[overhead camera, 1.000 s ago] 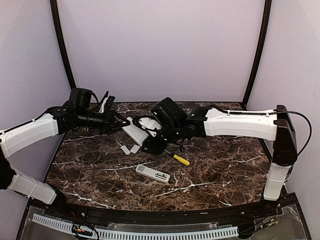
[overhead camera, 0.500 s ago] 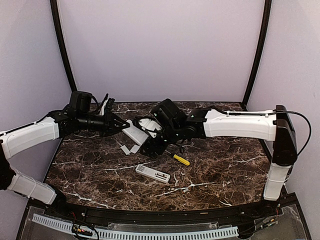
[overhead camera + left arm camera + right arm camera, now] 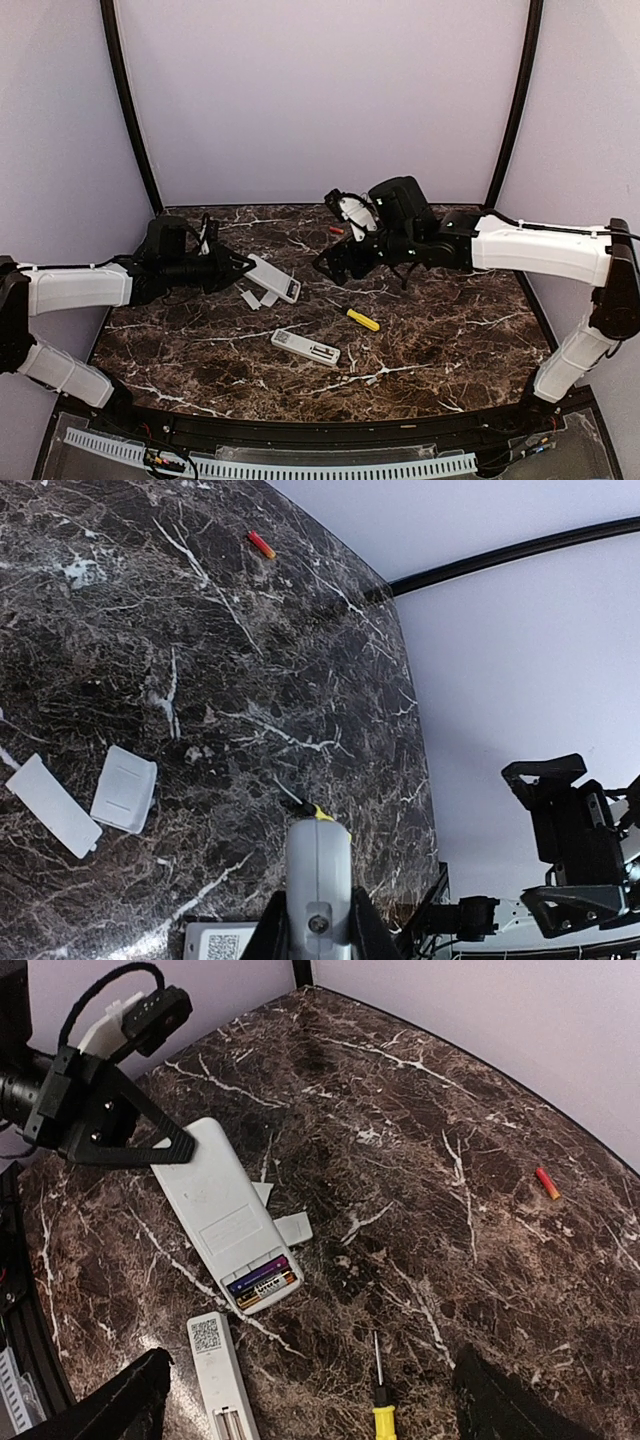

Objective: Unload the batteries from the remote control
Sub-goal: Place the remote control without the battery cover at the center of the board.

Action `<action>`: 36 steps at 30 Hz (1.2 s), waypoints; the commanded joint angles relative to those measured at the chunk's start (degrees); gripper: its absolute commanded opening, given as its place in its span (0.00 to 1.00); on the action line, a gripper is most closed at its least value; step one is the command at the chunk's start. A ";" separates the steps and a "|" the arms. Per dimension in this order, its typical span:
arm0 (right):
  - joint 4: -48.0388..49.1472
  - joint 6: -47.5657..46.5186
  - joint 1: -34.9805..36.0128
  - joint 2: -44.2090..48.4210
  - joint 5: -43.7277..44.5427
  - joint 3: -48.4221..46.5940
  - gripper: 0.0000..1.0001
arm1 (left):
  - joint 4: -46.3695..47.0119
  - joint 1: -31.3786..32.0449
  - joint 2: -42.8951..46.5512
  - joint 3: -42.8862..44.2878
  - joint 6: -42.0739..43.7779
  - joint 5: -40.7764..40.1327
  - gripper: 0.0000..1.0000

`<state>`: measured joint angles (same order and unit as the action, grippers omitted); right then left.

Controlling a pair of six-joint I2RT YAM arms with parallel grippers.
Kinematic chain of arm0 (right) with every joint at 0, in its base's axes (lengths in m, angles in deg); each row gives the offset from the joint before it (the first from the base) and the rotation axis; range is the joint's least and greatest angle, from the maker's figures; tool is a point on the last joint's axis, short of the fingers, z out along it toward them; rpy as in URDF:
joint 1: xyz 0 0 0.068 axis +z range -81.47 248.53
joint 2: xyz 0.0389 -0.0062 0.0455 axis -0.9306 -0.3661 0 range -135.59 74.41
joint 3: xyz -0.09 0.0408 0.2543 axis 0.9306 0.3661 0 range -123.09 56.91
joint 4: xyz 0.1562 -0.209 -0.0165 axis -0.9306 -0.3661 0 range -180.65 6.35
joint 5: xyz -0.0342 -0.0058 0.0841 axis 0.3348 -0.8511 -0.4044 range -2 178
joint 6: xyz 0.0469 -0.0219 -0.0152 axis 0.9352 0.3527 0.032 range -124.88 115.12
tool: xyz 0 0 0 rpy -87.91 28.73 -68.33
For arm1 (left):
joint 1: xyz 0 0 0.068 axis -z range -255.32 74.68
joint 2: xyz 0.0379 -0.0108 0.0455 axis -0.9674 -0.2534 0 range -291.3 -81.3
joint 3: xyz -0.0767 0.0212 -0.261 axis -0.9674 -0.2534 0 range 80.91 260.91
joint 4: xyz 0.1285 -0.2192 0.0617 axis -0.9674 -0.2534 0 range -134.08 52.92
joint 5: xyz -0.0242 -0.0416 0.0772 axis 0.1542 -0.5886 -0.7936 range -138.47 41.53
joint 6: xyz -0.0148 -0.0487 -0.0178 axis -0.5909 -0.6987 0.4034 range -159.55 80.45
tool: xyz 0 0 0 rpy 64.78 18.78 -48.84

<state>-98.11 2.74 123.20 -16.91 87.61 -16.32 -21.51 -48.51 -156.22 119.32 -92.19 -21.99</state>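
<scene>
The left gripper (image 3: 170, 1148) pinches one remote (image 3: 222, 1215). Two batteries (image 3: 262, 1282) sit in its open end. They look tiny, light and slippery, so grab one across its middle. The right gripper (image 3: 335, 265) is wide open.

Dark brown marble-patterned worktop (image 3: 450, 350) with white veins, lit softly and evenly. Plain pale lilac walls (image 3: 320, 90) enclose it at the back and on both sides. Two black curved struts (image 3: 128, 100) rise from its back corners. A white slotted strip (image 3: 270, 466) runs along the near edge.
</scene>
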 commanded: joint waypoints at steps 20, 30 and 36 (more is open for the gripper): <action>6.96 9.78 -5.90 3.05 -4.16 10.32 0.95 | 17.64 6.08 -20.18 2.50 -0.08 -3.58 0.02; 1.59 8.29 -5.98 2.59 -1.02 15.13 0.93 | 13.42 7.98 -22.47 2.90 1.32 -4.03 0.10; -0.40 7.51 -5.91 -0.33 -2.02 16.42 0.79 | 8.05 8.04 -23.76 4.96 4.07 -4.45 0.18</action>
<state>-97.59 10.80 117.58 -15.49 85.43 -1.29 -7.02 -40.93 -178.18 122.62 -91.38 -25.97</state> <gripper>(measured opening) 0.826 0.177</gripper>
